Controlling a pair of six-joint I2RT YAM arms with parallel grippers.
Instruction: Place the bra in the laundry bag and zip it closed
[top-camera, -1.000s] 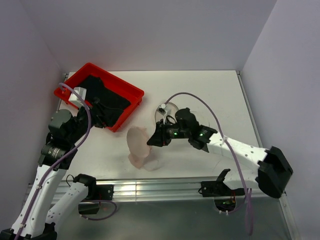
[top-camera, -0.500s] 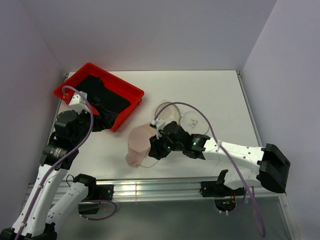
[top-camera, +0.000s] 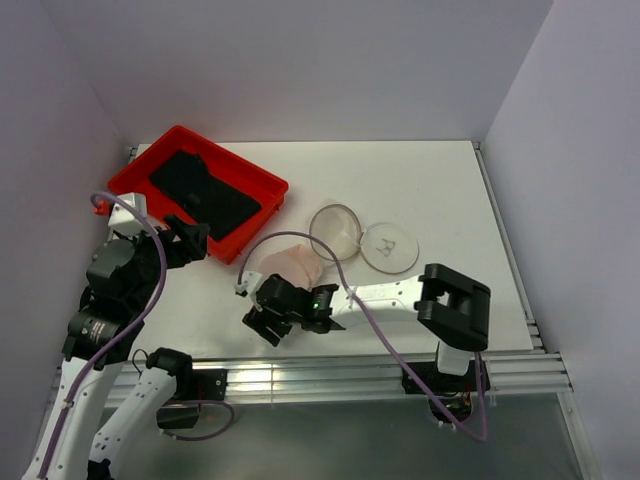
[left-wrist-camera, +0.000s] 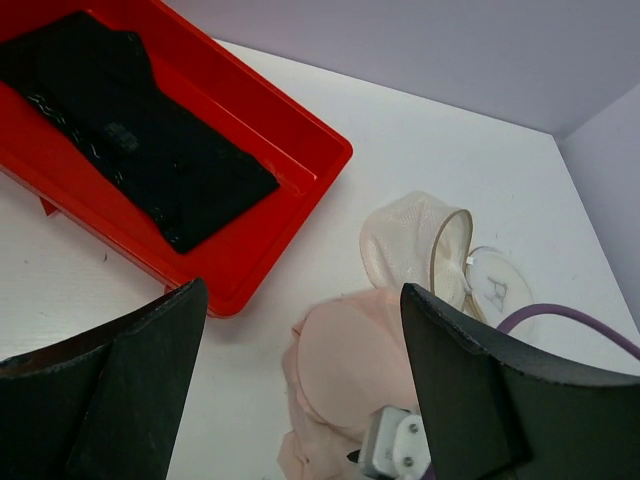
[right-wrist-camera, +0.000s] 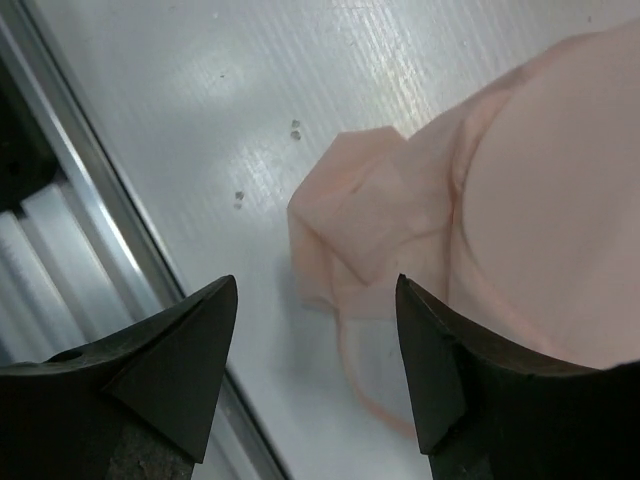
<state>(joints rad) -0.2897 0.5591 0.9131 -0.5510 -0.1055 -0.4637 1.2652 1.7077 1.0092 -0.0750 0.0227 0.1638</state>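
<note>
Hovering open and empty over the bra's (top-camera: 296, 264) near edge, the right claw (top-camera: 260, 322) may pinch only a loose flap. The bra lies on the desk (top-camera: 440, 190) beside the laundry bag (top-camera: 388, 247). The left claw (left-wrist-camera: 300, 300) is open too.

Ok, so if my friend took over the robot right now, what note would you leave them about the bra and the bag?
Left gripper: open, empty, hovering by the red tray.
Right gripper: open, empty, low over the near edge of the bra.
Bra: lying loose on the table, beside the laundry bag, not inside it.
Laundry bag: unzipped, lying open.
Done: nothing yet.
Left to do: put the bra in the bag, then zip it shut.
</note>
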